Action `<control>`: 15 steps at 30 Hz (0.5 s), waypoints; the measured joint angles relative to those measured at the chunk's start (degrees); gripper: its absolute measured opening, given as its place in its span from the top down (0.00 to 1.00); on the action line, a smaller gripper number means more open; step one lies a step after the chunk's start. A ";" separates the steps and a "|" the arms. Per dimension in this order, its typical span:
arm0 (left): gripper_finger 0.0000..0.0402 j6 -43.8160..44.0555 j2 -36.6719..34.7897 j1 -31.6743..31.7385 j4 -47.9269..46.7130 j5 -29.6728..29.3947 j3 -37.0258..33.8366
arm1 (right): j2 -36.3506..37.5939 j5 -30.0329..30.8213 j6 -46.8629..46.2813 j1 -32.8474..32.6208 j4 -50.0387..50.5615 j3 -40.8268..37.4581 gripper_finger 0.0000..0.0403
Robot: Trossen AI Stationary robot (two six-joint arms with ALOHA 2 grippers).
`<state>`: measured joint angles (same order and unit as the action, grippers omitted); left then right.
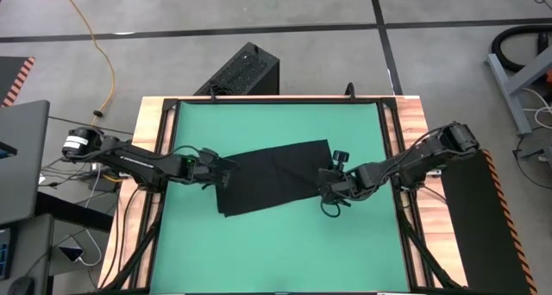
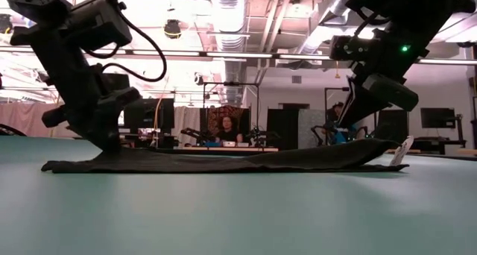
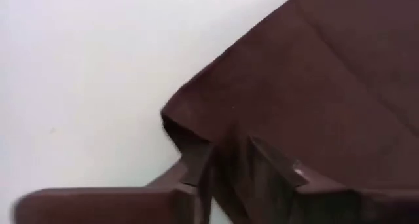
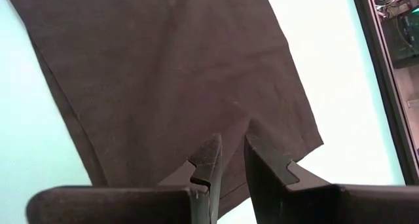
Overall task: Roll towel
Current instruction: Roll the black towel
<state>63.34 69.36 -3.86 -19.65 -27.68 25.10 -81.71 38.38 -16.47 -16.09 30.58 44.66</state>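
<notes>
The black towel [image 1: 274, 178] is laid flat mid-mat on the green mat [image 1: 276, 252] of the worktop. Its left edge is pinched by the left claw [image 1: 222, 176]; its right edge is below the right claw [image 1: 330, 187], fingers narrowly set.

light: ceiling tubes [image 2: 223, 55], glare | left wrist: washed-out, blurred

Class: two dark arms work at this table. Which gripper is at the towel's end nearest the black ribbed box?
The left gripper, pinching the towel at its end on the box side of the mat; the right gripper is above the opposite end.
</notes>
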 joint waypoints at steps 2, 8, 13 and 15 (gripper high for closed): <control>0.93 -0.98 0.00 0.00 -0.12 0.13 0.00 | 0.00 -0.05 -0.09 -0.01 0.01 0.00 0.78; 0.99 -2.83 -0.15 0.00 -0.42 2.57 1.11 | 0.00 -0.26 -0.15 -0.01 -0.04 0.00 0.78; 1.00 -5.32 -0.50 0.00 -0.95 4.80 3.41 | 0.00 -0.36 -0.15 -0.01 -0.04 0.00 0.78; 1.00 -5.71 -0.76 0.00 -2.79 4.96 4.48 | 0.00 -0.44 -0.13 0.01 -0.04 0.00 0.78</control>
<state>57.63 68.61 -3.86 -22.44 -22.72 29.58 -81.71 37.94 -16.60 -16.08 30.55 44.66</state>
